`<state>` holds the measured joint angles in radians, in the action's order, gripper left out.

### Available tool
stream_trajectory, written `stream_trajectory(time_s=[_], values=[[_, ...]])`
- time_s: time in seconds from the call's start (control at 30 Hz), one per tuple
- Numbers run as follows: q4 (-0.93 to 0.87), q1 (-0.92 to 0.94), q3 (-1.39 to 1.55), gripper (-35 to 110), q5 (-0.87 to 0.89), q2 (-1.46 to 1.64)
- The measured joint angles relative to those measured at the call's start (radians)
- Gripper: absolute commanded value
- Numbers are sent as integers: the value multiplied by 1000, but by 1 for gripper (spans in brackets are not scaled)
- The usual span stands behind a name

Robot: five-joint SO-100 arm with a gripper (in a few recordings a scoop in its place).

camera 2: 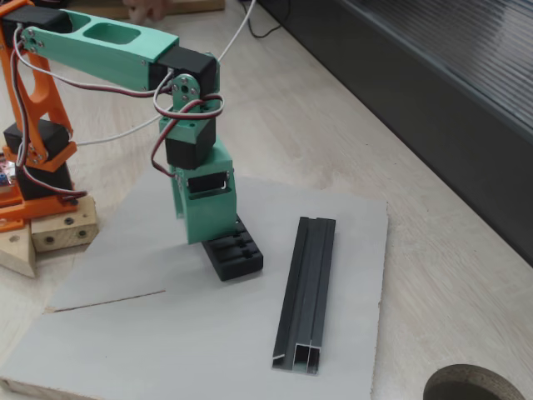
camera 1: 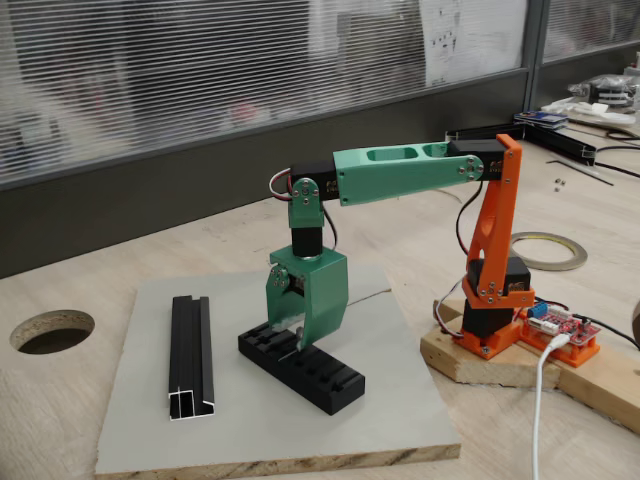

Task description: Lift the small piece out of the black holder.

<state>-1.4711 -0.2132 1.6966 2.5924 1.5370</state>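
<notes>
Directly over the low rectangular black slotted holder (camera 1: pixel 302 368) hangs the green two-finger end effector (camera 1: pixel 297 338), its tips down at the block's slotted top. Its fingers are partly spread. The tiny grey bracket cannot be made out. Beside the holder, on the same grey board (camera 1: pixel 400 420), lies a long black channel rail (camera 1: pixel 190 355).

Both fixed views look down at the grey board (camera 1: pixel 270 420) from opposite sides.
</notes>
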Motion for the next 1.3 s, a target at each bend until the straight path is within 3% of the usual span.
stream_trajectory(time_s=[0.23, 0.87, 1.3], values=[[-38, 77, 0, 40, -57, 23], [-91, 74, 0, 40, -89, 23], [-87, -18, 0, 40, -89, 23]])
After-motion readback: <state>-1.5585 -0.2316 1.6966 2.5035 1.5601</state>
